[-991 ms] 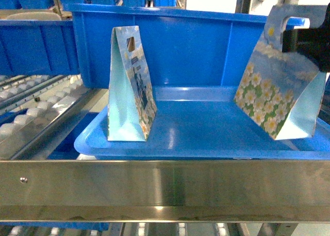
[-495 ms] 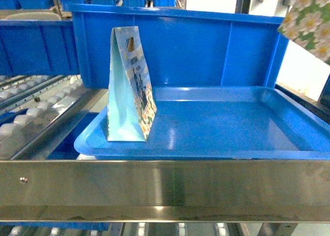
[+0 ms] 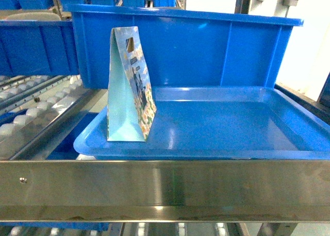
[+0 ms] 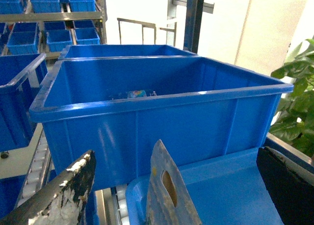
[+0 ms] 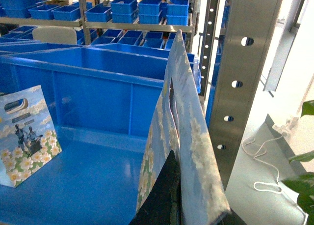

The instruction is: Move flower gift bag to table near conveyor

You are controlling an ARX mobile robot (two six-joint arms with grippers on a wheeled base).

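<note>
Right wrist view shows the right gripper (image 5: 169, 205) pinching a flower gift bag (image 5: 184, 136) near its handle slot; light, stiff, crushable card.

tray (image 3: 232, 128): glossy smooth blue plastic
bin (image 3: 206, 50): smooth blue plastic
rail (image 3: 165, 187): brushed metal
gift bag (image 3: 129, 91): printed paper
left gripper finger (image 4: 64, 195): scuffed, worn

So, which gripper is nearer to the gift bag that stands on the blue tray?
Left. The left gripper is open and still clear of the standing gift bag on the blue tray. The right gripper holds the other gift bag, off to the right.
</note>
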